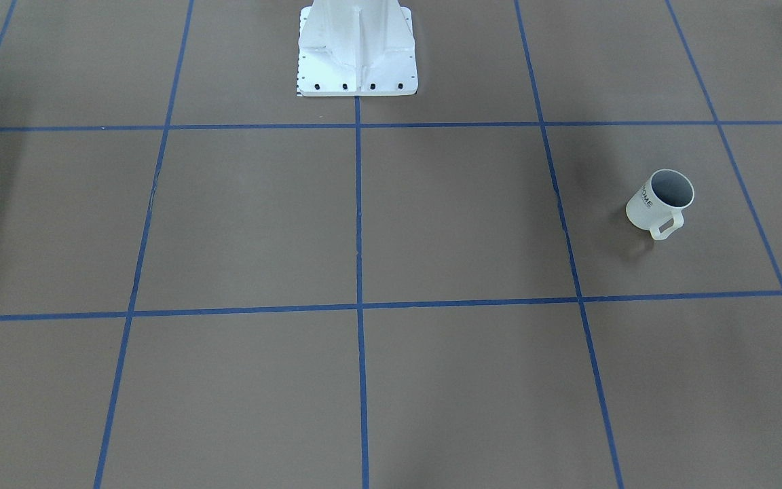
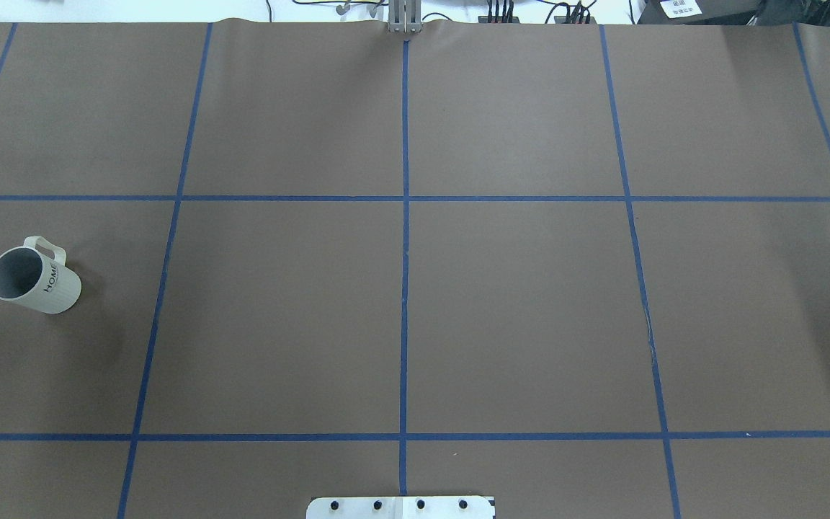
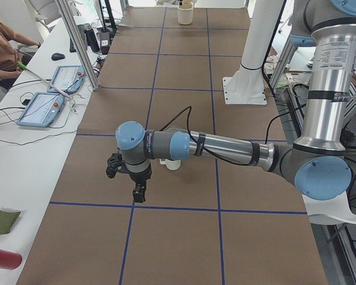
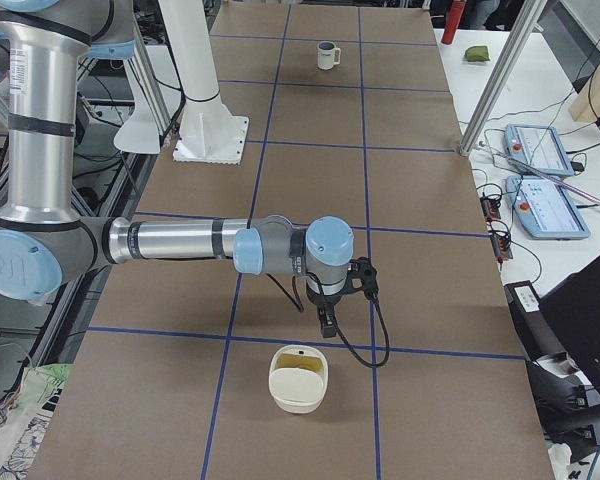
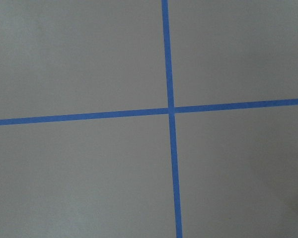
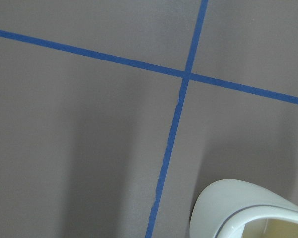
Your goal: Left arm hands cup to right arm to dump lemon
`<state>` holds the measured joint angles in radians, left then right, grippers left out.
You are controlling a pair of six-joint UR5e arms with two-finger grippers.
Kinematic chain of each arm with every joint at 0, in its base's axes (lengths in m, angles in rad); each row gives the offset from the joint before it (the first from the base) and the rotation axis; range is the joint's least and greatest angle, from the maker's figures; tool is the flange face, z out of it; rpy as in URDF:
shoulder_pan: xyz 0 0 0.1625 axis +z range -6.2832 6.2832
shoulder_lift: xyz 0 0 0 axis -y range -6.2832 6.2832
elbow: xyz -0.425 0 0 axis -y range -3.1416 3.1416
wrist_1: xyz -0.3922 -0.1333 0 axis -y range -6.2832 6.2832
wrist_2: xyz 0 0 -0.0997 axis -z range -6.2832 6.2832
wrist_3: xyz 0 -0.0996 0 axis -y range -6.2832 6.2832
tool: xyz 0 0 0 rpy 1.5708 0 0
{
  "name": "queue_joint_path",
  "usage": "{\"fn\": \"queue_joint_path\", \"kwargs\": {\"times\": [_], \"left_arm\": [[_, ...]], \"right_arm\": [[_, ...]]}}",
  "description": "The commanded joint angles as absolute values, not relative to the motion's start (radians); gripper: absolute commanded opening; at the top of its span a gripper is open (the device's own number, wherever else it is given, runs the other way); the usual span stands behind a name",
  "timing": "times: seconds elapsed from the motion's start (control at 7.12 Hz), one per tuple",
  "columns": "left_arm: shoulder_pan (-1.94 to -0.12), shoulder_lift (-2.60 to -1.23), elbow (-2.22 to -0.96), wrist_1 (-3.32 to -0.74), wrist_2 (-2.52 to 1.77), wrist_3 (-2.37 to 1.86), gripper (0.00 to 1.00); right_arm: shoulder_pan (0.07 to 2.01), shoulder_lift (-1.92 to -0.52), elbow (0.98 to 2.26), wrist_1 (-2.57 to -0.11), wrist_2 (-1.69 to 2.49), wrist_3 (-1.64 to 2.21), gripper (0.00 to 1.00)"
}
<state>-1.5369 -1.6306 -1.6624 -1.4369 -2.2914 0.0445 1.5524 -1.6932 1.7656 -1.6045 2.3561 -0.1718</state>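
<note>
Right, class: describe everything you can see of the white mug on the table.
The cup is a small white mug with a smooth wall, grey inside, with black HOME lettering on its side. Its squared loop handle points away from the robot. It stands upright on the brown table, on the robot's left, inside one blue-taped square. Nothing touches it, and no contents show inside.

Brown worktop [image 2: 516, 310] gridded with blue tape [image 2: 404, 288]. White bench [image 3: 15, 172] alongside, carrying two tablets [image 3: 41, 110]. Aluminium post [image 3: 78, 44] at worktop edge.
</note>
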Motion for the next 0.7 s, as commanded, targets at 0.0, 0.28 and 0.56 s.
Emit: {"fn": "queue_joint_path", "kwargs": {"times": [0.0,0.28,0.56], "left_arm": [[-1.525,-1.608,-1.663,-1.449,-2.292,0.052,1.00],[-1.526,-1.585,-1.655,-1.485,-2.301,0.057,1.00],[-1.526,-1.586,-1.641,-1.491,-2.301,0.057,1.00]], "right_arm": [[1.552,-1.692,1.766,-1.605,2.356,-0.172,1.00],[1.552,-1.692,1.763,-1.605,2.365,-0.172,1.00],[1.552,-1.692,1.761,-1.605,2.371,-0.172,1.00]]}}
